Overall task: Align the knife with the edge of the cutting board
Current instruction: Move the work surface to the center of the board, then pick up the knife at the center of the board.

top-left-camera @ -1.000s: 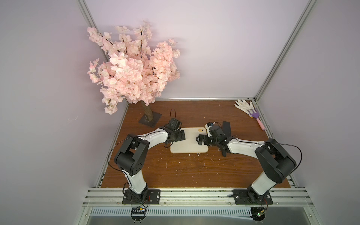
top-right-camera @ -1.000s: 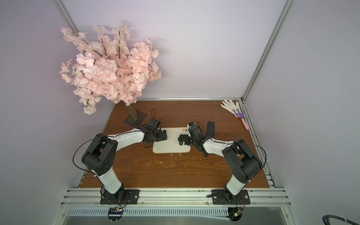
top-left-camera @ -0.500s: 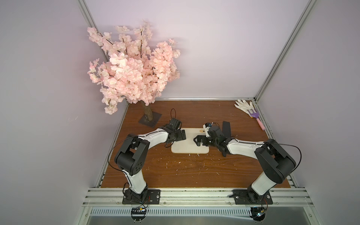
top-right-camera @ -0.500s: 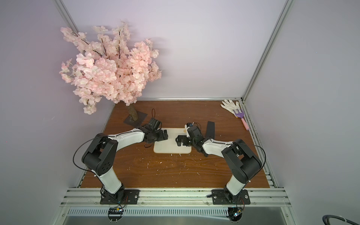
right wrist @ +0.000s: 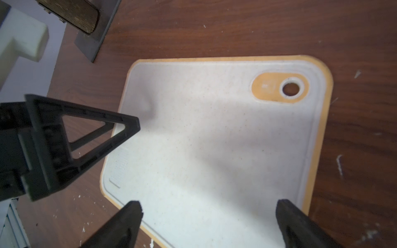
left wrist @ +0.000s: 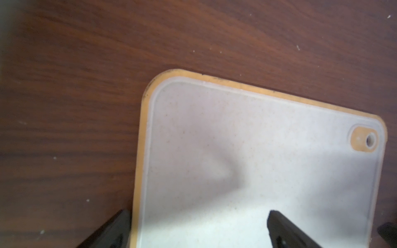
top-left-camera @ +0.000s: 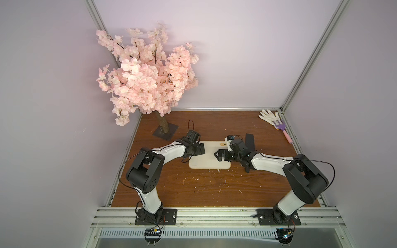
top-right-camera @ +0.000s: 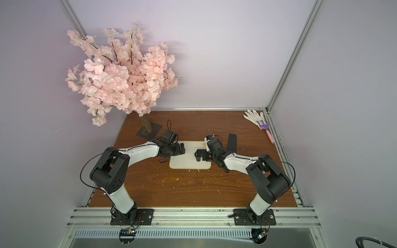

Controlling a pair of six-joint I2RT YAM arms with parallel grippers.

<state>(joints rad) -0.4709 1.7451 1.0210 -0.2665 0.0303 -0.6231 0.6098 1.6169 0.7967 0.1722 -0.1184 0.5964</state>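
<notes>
Inspection of the work area, for your attention.

The cutting board [top-left-camera: 206,164] lies flat at the middle of the brown table [top-left-camera: 193,189], long sides running across, with its small hole at the far right corner. The knife [top-left-camera: 249,141] is off the board, on the table just beside the board's right short edge. In both top views its broad black blade shows beyond the right arm, and its handle end on the near side of the arm, running roughly along that edge with a slight lean. The rest is hidden under the arm, but the knife does not touch the board.

The right gripper [top-left-camera: 216,155] hangs over the right half of the board, pointing left. Its jaws stand wide apart and empty; in the right wrist view its fingertips [right wrist: 133,212] frame bare board only.

The left gripper [top-left-camera: 203,149] sits at the board's left end, pointing right, jaws parted with nothing between them. In the left wrist view one fingertip [left wrist: 118,227] is over the table outside the board's edge and the other is over the board.

The two grippers face each other with bare board between them.

A blossom tree [top-left-camera: 146,85] stands at the far left corner on a dark square base [top-left-camera: 169,131]. A white glove [top-left-camera: 268,116] and a purple rake [top-left-camera: 280,125] lie at the far right corner, well apart from the board. White crumbs [top-left-camera: 195,178] dot the near side of the table.
</notes>
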